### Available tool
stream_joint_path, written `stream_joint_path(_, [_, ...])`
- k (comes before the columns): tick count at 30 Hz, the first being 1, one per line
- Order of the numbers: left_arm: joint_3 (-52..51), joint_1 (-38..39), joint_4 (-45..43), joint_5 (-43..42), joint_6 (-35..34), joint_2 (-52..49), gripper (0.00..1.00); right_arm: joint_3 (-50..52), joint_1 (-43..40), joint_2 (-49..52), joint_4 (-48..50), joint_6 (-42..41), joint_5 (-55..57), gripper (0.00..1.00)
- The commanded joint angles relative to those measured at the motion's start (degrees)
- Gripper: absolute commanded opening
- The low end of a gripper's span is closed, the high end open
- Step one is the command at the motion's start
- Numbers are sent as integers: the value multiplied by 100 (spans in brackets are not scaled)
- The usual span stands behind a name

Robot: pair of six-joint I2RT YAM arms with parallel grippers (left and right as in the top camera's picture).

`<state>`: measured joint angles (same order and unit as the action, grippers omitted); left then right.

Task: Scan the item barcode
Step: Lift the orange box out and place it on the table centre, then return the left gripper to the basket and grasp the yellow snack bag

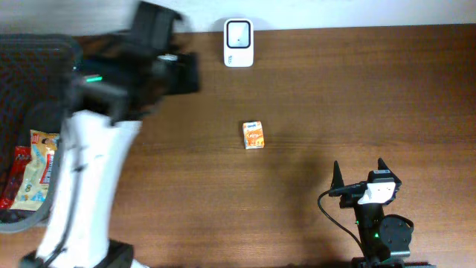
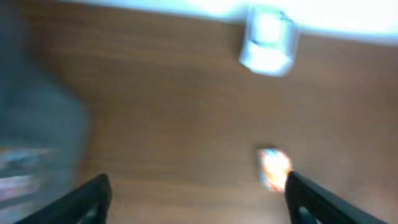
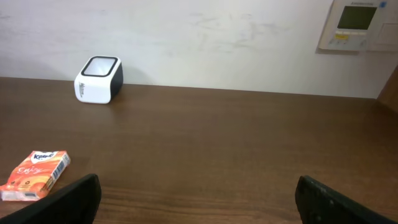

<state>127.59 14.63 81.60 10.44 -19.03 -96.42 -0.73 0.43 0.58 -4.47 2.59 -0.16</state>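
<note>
Orange box (image 1: 254, 135) centre, white scanner (image 1: 239, 33) far edge, snack basket (image 1: 22, 67) left.

The item is a small orange and white box (image 1: 253, 135) with blue print at one end. It lies flat near the middle of the brown wooden tabletop (image 1: 372, 89). The scanner (image 1: 239, 43) is a small white block with a dark square window on its top. It stands upright at the far edge, well apart from the box.
</note>
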Motion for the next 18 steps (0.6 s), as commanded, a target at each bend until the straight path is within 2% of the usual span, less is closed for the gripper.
stream_joint_path(1, [269,-1360,166,461,157,380,97,42,33,-37,-20,-22,46,99])
stream_joint_path(2, [269,-1899,160,459,157,472,100,42,33,-37,-22,-22,46,99])
stream_joint_path(4, [267,-2662,170,461,157,494,99,42,31,-37,-20,-22,46,99])
stream_joint_path(10, [245,-4371,162,568,153,131,99,42,33,-37,-20,-22,46,99])
stream_joint_path(13, [243,-4706,184,540,157,-140,99,42,33,-37,-22,-22,46,99])
stream_joint_path(18, [240,-4839,929,481,155,-949,98,42,31,-39,-22,-22,46,99])
